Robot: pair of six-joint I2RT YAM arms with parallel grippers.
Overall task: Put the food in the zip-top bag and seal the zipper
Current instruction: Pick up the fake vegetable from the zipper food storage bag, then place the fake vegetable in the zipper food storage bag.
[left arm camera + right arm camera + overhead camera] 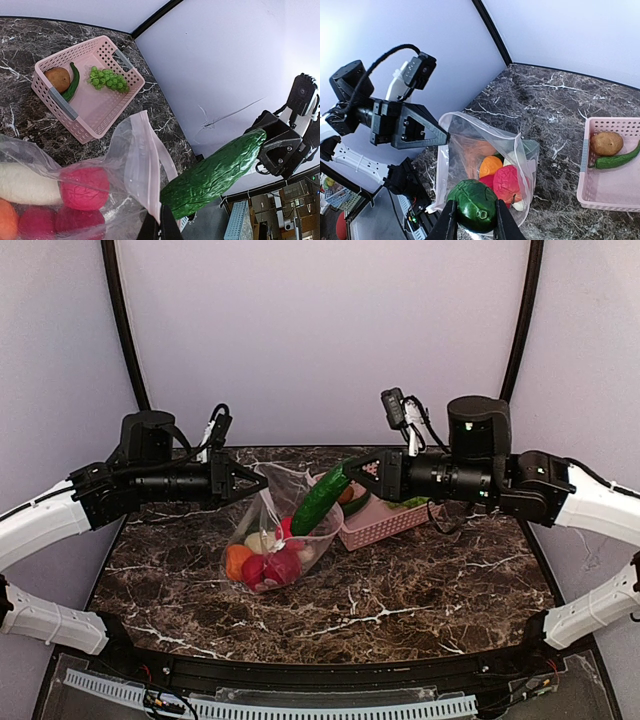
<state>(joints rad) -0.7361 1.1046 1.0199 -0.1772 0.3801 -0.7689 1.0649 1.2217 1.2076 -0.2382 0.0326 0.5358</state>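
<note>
Marble tabletop: your right gripper (pixel 348 471) is clamped on the upper end of the stiff green cucumber (pixel 318 500), whose lower tip is at the mouth of the zip-top bag (pixel 285 545). Your left gripper (pixel 262 483) pinches that bag's rim. The film looks limp and slippery, so hold it by the zipper (pixel 159 155) strip.

The table (pixel 430 590) is a dark brown, marble-patterned slab run through with thin white veins. Two things rest on it. Left of centre is a clear zip-top bag (pixel 262 525) with its filled bottom on the stone and its mouth lifted off the surface. Just beside it to the right, a little further back, is a pink slotted basket (pixel 385 527).
</note>
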